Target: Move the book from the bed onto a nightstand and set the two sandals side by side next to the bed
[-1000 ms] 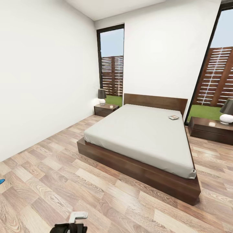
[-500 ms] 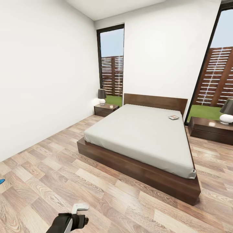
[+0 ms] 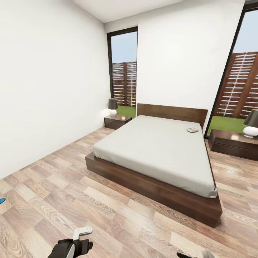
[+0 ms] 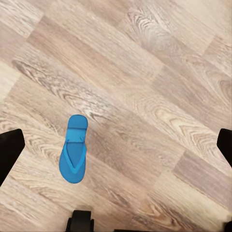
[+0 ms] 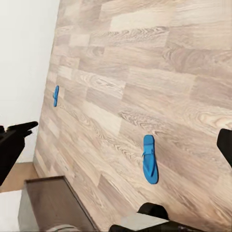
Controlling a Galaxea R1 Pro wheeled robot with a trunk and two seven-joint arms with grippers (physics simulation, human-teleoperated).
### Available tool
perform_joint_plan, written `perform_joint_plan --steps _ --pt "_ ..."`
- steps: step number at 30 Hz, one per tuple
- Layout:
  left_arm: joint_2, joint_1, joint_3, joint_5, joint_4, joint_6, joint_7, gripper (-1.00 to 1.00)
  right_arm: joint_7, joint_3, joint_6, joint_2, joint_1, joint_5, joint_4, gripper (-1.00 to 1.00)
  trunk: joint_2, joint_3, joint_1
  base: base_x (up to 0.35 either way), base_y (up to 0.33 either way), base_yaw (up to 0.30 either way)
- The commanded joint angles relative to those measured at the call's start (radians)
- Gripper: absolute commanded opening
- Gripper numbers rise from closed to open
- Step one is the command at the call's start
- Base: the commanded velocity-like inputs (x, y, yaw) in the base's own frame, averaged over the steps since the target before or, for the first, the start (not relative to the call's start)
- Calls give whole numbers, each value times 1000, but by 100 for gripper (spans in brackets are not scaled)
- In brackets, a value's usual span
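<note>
The book lies on the off-white mattress of the bed, near the headboard on the right side. One nightstand stands left of the bed and the other nightstand right of it, each with a lamp. In the left wrist view a blue sandal lies flat on the plank floor, below my open, empty left gripper. The right wrist view takes in that near sandal and a second sandal farther off by the white wall; my right gripper is open and empty.
A sliver of blue shows on the floor at the head view's left edge. My left gripper and the tip of my right gripper hang low over the wood floor, well short of the bed's foot. Tall windows flank the headboard.
My left gripper has drifted a little down and to the left. The tip of my right gripper has come into the head view at the bottom right. Bed and book are unmoved.
</note>
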Motion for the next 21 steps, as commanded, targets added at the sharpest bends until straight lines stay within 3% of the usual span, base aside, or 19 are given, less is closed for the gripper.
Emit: perform_joint_plan --steps 1,3,5,9,11,12,13,14,16,21 --pt "-2 0 6 -1 -1 6 -4 100 -28 -8 83 -1 -16 -6 -62 100 -1 -1 0 0 0 0" --pt "-2 0 6 -1 0 5 -4 100 -68 -28 124 -1 -54 -8 -95 100 -1 -1 0 0 0 0" --pt "-3 0 6 -1 0 5 -4 100 -101 -87 151 -1 -96 -23 -115 100 -1 -1 0 0 0 0" --pt "-3 0 5 -1 0 5 -4 100 -148 -177 166 0 -121 -38 -124 100 -1 -1 0 0 0 0" --pt "-3 0 5 -1 0 5 -4 100 -214 -190 167 0 -125 -38 -125 100 -1 -1 0 0 0 0" --pt "-3 0 5 -1 0 5 -4 100 -287 -195 167 0 -126 -39 -125 100 -1 -1 0 0 0 0" --pt "-3 0 5 -1 0 5 -4 100 -420 -199 165 1 -128 -40 -124 100 -1 -1 0 0 0 0" --pt "-3 0 5 -1 0 5 -4 100 -497 -200 164 2 -129 -41 -124 100 -1 -1 0 0 0 0" --pt "-3 0 5 -1 0 5 -4 100 -570 -202 164 3 -129 -43 -124 100 -1 -1 0 0 0 0" --pt "-3 0 5 0 1 5 -5 100 -632 -203 169 6 -130 -59 -128 100 -1 -1 0 0 0 0"
